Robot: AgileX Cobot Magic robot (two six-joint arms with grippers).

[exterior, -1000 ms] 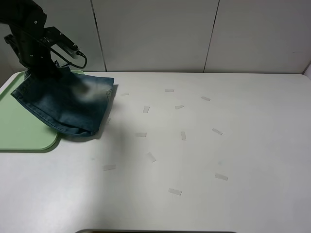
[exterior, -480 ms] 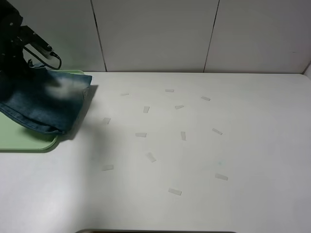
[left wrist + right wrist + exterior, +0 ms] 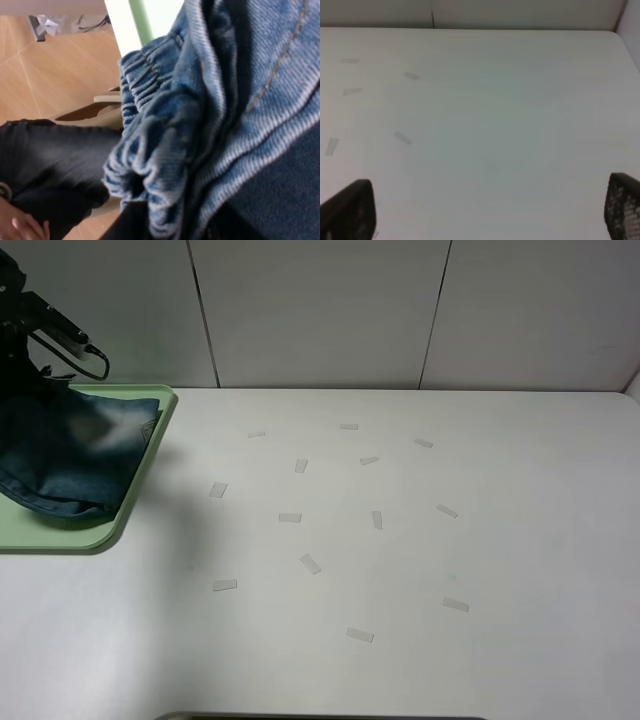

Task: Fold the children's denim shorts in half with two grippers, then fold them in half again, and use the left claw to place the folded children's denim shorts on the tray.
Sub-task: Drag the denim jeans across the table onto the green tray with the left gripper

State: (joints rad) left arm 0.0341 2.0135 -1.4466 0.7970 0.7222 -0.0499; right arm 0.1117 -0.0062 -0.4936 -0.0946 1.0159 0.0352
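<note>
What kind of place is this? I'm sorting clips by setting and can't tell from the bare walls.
Probably a robotics lab or test bench: a plain white table dotted with tape strips, blank panelled walls, and folded denim shorts on a green tray as a practice prop.

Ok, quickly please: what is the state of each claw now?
Left claw: closed, holding the children's denim shorts.
Right claw: open, holding nothing.

white table | scattered pale tape strips | panelled wall
</note>
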